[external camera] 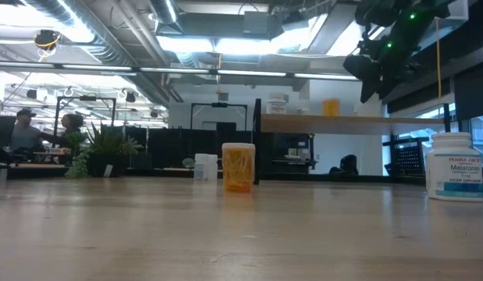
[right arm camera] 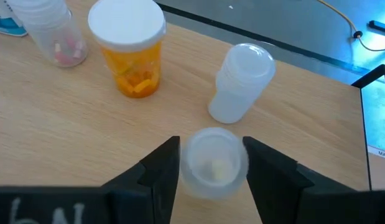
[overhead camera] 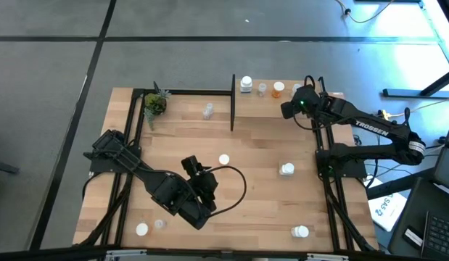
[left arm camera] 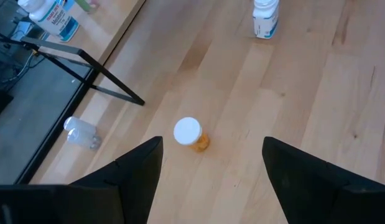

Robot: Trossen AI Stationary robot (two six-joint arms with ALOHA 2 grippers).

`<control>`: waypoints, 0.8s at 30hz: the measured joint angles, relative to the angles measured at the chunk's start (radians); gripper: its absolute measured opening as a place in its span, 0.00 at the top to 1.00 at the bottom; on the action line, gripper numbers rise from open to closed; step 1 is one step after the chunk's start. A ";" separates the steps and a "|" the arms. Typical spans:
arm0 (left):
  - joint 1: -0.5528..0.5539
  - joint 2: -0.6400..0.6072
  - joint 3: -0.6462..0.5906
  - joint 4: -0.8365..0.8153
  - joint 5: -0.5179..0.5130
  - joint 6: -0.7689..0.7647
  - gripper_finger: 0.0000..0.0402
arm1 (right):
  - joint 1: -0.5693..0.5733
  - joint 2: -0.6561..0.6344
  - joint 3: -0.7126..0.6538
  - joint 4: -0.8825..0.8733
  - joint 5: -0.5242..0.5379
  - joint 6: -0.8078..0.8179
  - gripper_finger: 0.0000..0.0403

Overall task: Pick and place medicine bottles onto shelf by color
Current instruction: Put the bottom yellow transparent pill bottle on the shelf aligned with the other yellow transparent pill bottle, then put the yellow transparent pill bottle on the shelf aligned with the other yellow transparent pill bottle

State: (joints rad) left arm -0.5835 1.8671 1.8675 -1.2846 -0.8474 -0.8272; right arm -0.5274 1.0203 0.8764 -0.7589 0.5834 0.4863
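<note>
My right gripper is over the shelf, a light-wood board at the table's far right, and is part open around a clear bottle. On the board beside it stand another clear bottle, an orange bottle with a white cap and a clear bottle with pink pills; a white bottle stands at the board's left end. My left gripper is open near the table's middle. An orange bottle with a white cap stands upright on the table just beyond its fingers, untouched. My right gripper has the clear bottle's round side between its two part-open fingers, one on each side, coming from above and slanting down. The bottle is upright, its top toward the camera. Whether its base rests on the board, I cannot tell.
White bottles stand on the table at the right and near right. A white-capped bottle and a clear one are at the near left. A clear bottle and a green plant are at the far side. A black post edges the shelf.
</note>
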 joint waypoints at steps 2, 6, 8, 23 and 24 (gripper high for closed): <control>0.000 0.000 0.000 0.000 0.000 0.000 0.33 | 0.000 0.000 0.000 0.000 0.000 -0.002 0.56; 0.000 0.000 0.000 0.000 0.004 0.000 0.33 | 0.000 0.000 0.000 0.002 0.000 -0.013 0.56; 0.000 0.000 0.000 0.000 0.017 0.000 0.33 | 0.000 0.000 0.000 0.024 0.008 -0.050 0.56; 0.001 0.000 0.000 0.000 0.027 0.000 0.33 | 0.026 -0.077 0.057 0.067 -0.027 -0.195 0.56; 0.001 0.000 0.000 0.000 0.027 0.000 0.33 | 0.041 -0.093 0.058 0.067 -0.040 -0.216 0.56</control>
State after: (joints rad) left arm -0.5827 1.8671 1.8675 -1.2850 -0.8204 -0.8275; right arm -0.4863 0.9272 0.9344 -0.6920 0.5433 0.2705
